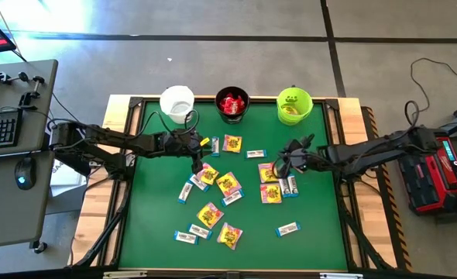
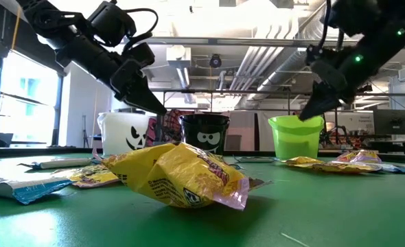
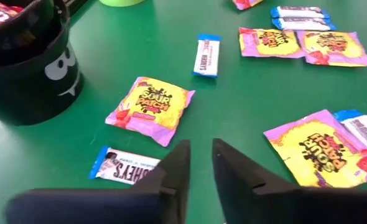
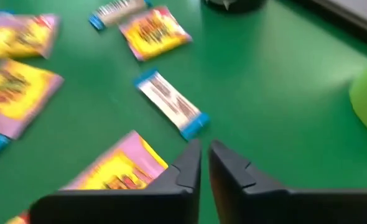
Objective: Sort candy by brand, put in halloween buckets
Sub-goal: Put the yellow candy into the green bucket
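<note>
The candy [image 1: 228,184] lies scattered flat across the green table [image 1: 314,248]: yellow-and-pink packets and white-and-blue bars. The red packets already sit in the black bucket [image 1: 231,105], so that brand appears sorted.

The left claw [image 3: 196,163] hangs just above a white-and-blue bar [image 3: 122,166], which lies directly beneath and beside its fingers. The fingers stand nearly pressed together with a narrow gap; nothing is visibly pinched, and the wrist view shows the tips. The white bucket [image 1: 176,101] stands just behind this claw.

The right claw [image 4: 203,155] hovers raised, its fingers likewise almost together and empty. A white-and-blue bar [image 4: 170,103] lies just ahead of it, a yellow-and-pink packet [image 4: 112,168] beside it, and the green bucket [image 1: 293,105] a little beyond.
</note>
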Robot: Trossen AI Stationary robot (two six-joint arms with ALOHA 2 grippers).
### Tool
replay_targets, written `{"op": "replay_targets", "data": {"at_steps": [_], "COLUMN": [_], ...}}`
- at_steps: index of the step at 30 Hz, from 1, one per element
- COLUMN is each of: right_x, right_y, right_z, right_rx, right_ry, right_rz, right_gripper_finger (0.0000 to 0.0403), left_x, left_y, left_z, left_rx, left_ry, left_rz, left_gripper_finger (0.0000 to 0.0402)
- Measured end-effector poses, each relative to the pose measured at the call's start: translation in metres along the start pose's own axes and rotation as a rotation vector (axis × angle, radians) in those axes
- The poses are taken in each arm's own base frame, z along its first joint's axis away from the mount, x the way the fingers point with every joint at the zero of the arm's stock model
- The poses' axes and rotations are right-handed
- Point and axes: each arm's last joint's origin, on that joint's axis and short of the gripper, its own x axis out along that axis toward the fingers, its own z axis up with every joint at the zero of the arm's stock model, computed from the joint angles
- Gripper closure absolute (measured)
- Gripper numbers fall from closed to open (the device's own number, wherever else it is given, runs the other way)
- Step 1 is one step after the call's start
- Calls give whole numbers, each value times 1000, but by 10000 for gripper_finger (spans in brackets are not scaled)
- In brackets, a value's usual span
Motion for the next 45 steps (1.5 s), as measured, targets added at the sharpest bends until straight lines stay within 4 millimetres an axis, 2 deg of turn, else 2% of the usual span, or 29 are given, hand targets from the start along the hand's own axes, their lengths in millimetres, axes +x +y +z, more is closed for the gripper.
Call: {"op": "replay_targets", "data": {"at_steps": [4, 6, 10, 14, 24, 30, 34, 37, 45], "right_x": [3, 3, 2, 1, 2, 11, 20, 22, 18], "right_y": [-5, -8, -15, -23, -33, -35, -34, -33, -25], "right_z": [-7, -10, -17, -24, -28, -30, -31, -29, -7], "right_rx": [30, 63, 101, 168, 250, 255, 231, 214, 141], "right_ry": [73, 108, 192, 295, 423, 470, 489, 479, 418], "right_rz": [-56, -76, -130, -169, -187, -206, -200, -191, -141], "right_gripper_finger": [308, 277, 224, 191, 179, 179, 186, 216, 370], "left_x": [0, 0, 0, 0, 0, 0, 0, 0, 0], "left_y": [0, 0, 0, 0, 0, 0, 0, 0, 0], "left_z": [0, 1, 2, 2, 2, 2, 2, 2, 2], "left_rx": [1, 0, -17, -17, -24, -24, -24, -25, -25], "left_ry": [-5, -12, -17, -18, -17, -17, -16, -16, -16], "left_rz": [-12, -12, -12, -12, -12, -12, -12, -13, -12], "left_gripper_finger": [389, 398, 393, 385, 380, 380, 380, 380, 380]}}
